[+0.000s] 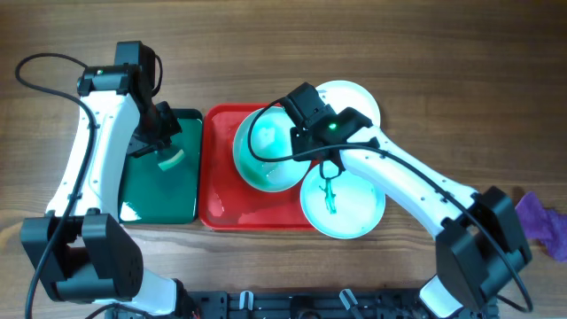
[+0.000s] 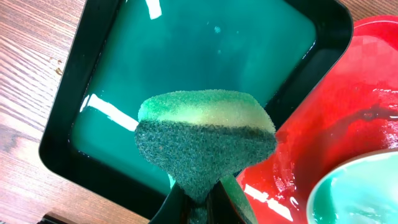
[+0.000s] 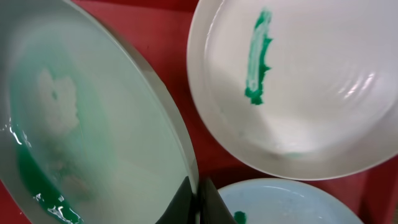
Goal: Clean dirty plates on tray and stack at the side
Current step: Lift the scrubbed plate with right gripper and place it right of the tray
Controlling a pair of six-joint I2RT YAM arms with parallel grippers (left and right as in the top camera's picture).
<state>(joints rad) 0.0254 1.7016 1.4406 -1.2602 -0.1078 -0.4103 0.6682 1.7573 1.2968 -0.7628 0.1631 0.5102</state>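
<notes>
The red tray [image 1: 220,177] lies mid-table. My right gripper [image 1: 299,135] is shut on the rim of a white plate [image 1: 266,152] and holds it tilted above the tray; the plate is wet with a green smear [image 3: 37,180] low in its bowl. A second plate [image 1: 354,208] with a green streak lies at the tray's front right. A third plate [image 1: 359,97] lies at the back right, streaked green in the right wrist view [image 3: 258,56]. My left gripper [image 1: 166,142] is shut on a green sponge [image 2: 205,140] above the dark green tray [image 1: 159,190].
The dark green tray holds shallow greenish water [image 2: 205,56] and sits just left of the red tray. A purple cloth [image 1: 542,221] lies at the table's right edge. A cable loops along my left arm.
</notes>
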